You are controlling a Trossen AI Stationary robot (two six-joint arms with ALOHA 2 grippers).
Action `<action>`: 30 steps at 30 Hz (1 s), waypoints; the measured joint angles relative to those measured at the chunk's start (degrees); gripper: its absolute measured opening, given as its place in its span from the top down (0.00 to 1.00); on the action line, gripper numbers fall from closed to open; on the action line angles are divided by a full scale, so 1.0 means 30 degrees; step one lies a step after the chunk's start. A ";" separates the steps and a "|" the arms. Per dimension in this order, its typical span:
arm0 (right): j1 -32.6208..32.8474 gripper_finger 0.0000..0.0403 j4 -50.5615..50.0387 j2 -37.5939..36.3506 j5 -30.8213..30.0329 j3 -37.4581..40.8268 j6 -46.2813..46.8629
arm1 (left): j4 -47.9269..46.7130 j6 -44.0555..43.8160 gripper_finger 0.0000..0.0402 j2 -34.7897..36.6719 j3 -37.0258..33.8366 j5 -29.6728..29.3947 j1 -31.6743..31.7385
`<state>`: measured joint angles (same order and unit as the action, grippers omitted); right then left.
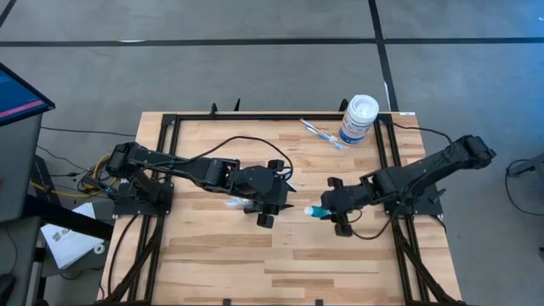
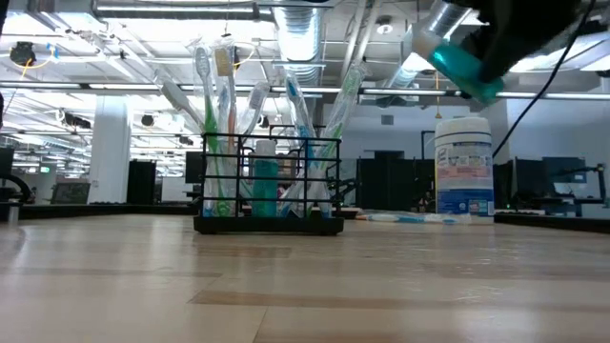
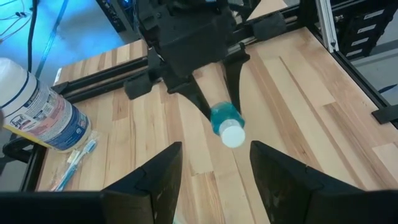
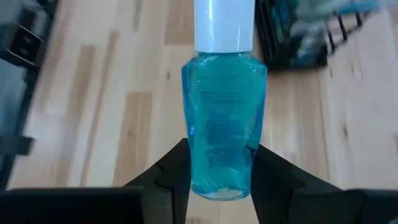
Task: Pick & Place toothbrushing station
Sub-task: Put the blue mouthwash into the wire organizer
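Observation:
The toothbrushing station (image 2: 272,186), a black wire-mesh holder with several toothbrushes and a small bottle in it, stands on the table. In the high view my left arm hides most of it, and only white brush ends (image 1: 231,202) show. It also shows in the right wrist view (image 4: 292,37). My left gripper (image 3: 216,149) is open and empty above the holder, pointing toward the table's right. My right gripper (image 1: 330,211) is shut on a teal bottle (image 4: 221,118) with a white cap, right of the holder and high above the table (image 2: 462,62). My right gripper pinches the teal bottle's lower body, near its base (image 4: 217,180), between its two fingers. The fingers come from the table's right and lie along the bottle. The white cap (image 1: 308,210) points away from the gripper toward the table's left. The bottle is lifted clear of the table.
A tall white round canister (image 1: 358,119) with a yellow-blue label stands at the far right of the table. Loose toothbrushes (image 1: 321,133) lie next to it. A black frame rail (image 1: 280,117) runs round the wooden table top.

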<state>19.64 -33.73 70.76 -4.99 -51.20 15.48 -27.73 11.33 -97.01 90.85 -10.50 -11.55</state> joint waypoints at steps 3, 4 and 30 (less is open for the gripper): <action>-0.0502 0.70 0.0859 -0.0007 0.0621 -0.0015 -0.0369 | 0.0009 0.0000 0.55 0.0000 0.0000 0.0000 0.0000; -0.0664 0.70 0.1070 -0.0007 0.0821 -0.0015 -0.0376 | 0.0009 0.0000 0.55 0.0000 0.0000 0.0000 0.0000; -0.1690 0.70 0.2543 0.0051 0.2176 -0.1921 -0.1742 | 0.0278 0.2658 0.55 0.0000 0.0000 0.0117 -0.0022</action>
<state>14.57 -26.10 70.91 1.54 -56.96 10.25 -26.89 19.31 -97.01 90.85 -10.15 -11.62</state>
